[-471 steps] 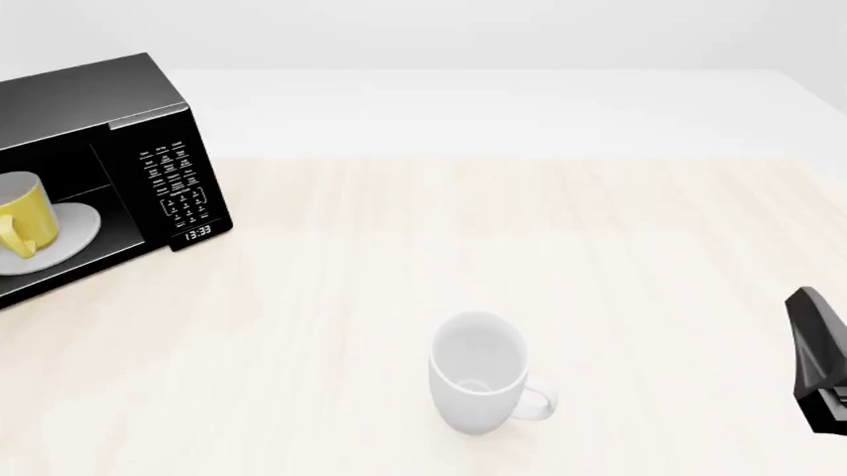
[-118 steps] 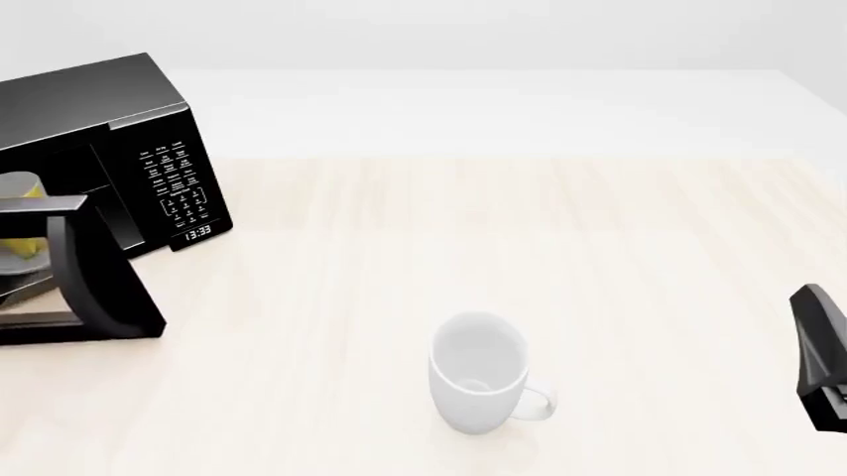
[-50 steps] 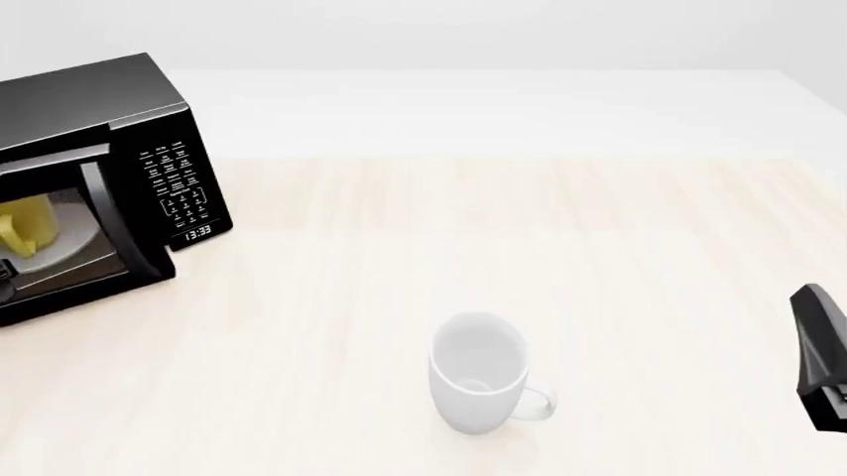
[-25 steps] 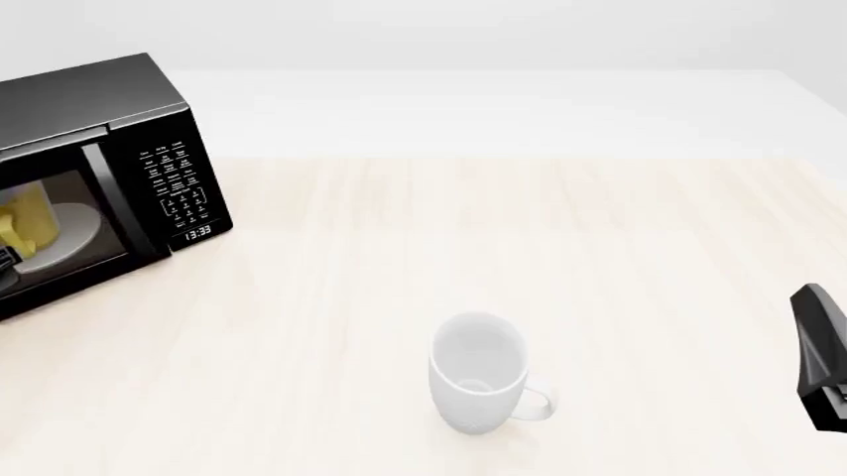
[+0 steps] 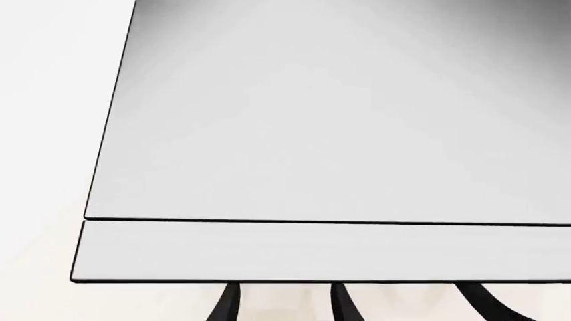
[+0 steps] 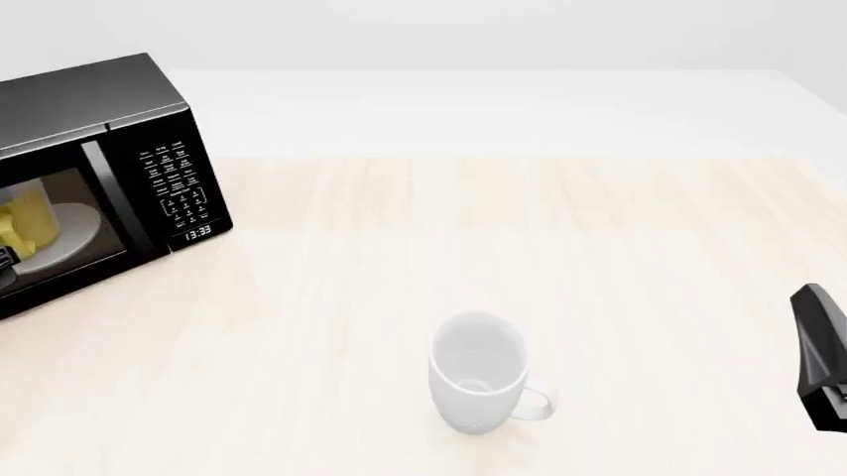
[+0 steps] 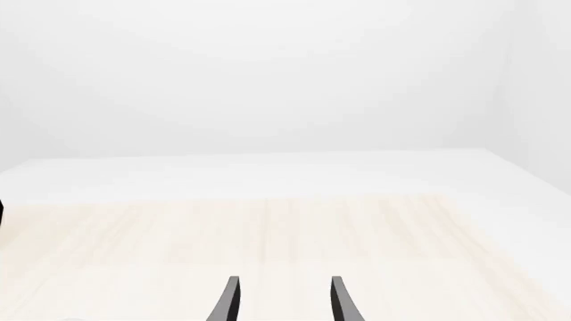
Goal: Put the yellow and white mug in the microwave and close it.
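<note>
At the left edge of the front view, the yellow and white mug (image 6: 27, 220) sits behind the microwave (image 6: 99, 178) door, which looks shut. It's rigid, light, glossy; take its handle if needed. Your right gripper (image 7: 281, 301) hangs parted, empty; left gripper (image 5: 285, 304) fingers also spread.

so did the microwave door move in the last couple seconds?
Yes. The door swung in from jutting out over the table and now sits flush beside the keypad, with the yellow mug behind its glass.
</note>
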Available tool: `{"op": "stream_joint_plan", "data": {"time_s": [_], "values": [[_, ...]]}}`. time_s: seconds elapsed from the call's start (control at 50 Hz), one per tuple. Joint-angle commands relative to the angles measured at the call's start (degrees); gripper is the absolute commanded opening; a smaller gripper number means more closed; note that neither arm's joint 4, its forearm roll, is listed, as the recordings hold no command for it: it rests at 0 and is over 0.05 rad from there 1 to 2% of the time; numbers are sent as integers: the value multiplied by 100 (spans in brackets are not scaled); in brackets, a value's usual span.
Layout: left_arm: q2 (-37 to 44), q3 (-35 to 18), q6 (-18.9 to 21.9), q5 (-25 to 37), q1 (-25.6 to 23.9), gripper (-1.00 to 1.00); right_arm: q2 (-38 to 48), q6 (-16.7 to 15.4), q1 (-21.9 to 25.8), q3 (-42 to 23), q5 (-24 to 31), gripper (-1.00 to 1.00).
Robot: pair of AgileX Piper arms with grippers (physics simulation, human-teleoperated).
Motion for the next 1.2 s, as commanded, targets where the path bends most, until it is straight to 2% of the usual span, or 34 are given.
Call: {"op": "stream_joint_plan", "data": {"time_s": [0.02, 0.36, 0.8, 1.2], "values": [[348, -312, -131, -39, 27, 100, 0, 0, -1, 0, -2, 100], [-375, 297, -64, -63, 88, 100, 0, 1, -1, 0, -6, 100], [-1177, 413, -329, 194, -215, 100, 0, 0, -1, 0, -6, 100], [-2072, 756, -185, 523, -344, 100, 0, 1, -2, 0, -9, 100]]}}
